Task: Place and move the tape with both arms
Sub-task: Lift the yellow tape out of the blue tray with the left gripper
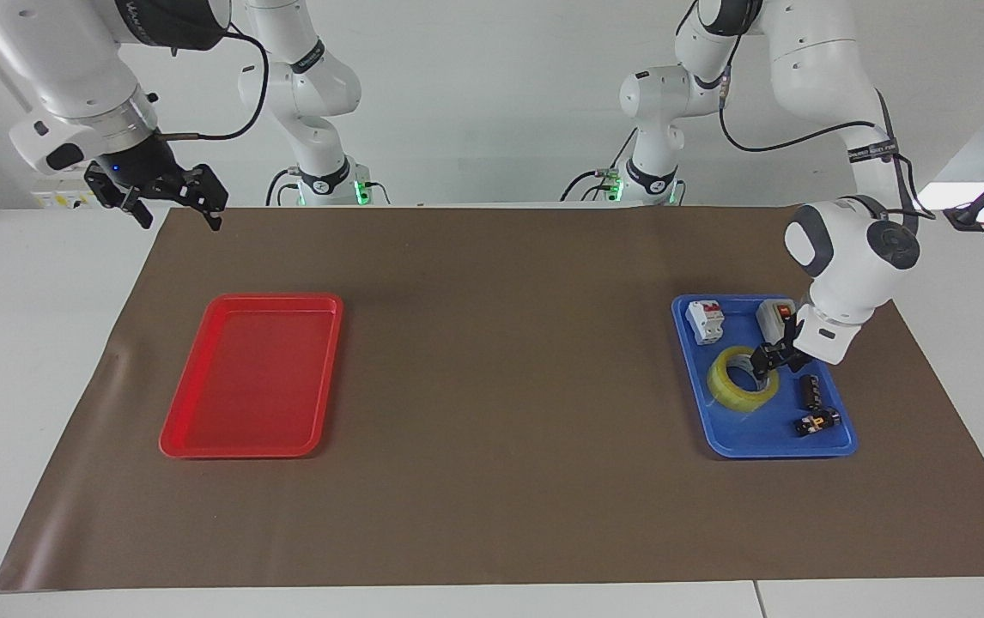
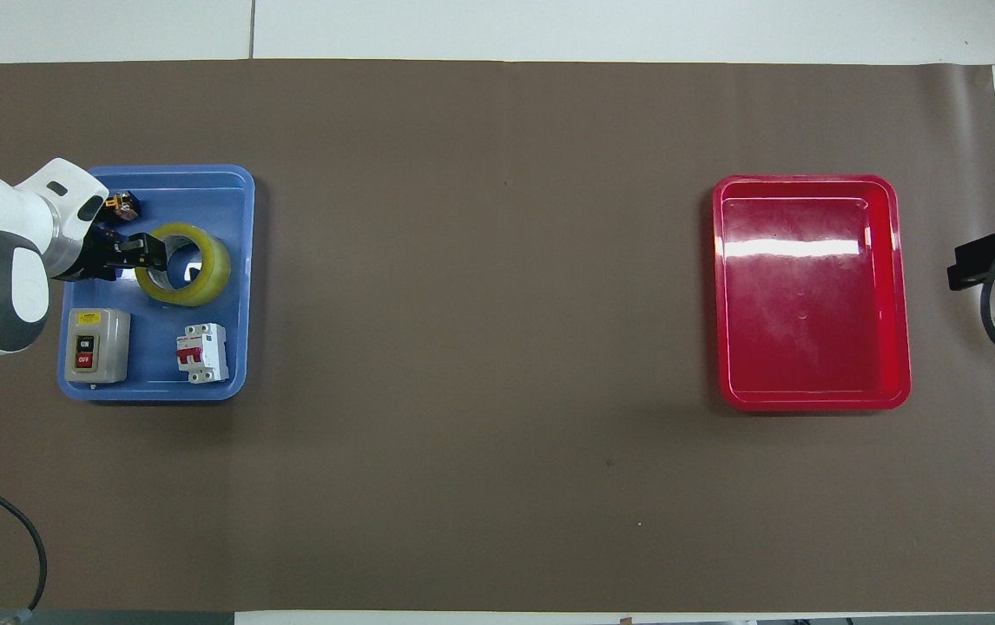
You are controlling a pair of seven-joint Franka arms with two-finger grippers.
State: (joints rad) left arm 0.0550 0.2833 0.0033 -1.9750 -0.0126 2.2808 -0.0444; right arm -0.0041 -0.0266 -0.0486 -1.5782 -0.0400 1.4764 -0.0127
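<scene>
left claw (image 1: 759, 361) straddles the tape (image 1: 741, 382) wall in the blue tray (image 1: 719, 433), grip uncertain; roll may slip if pinched shallow; right claw (image 1: 173, 200) released.

Switch box (image 1: 774, 319) and breaker (image 1: 705, 321) crowd the tape (image 1: 737, 384).

A plain white wall (image 1: 492, 94) rises past my table (image 1: 20, 360), which is white and made of panels with a seam near one edge. A wide brown mat (image 1: 492, 386) covers most of its top. The light is even and bright, with a glare at one corner.
</scene>
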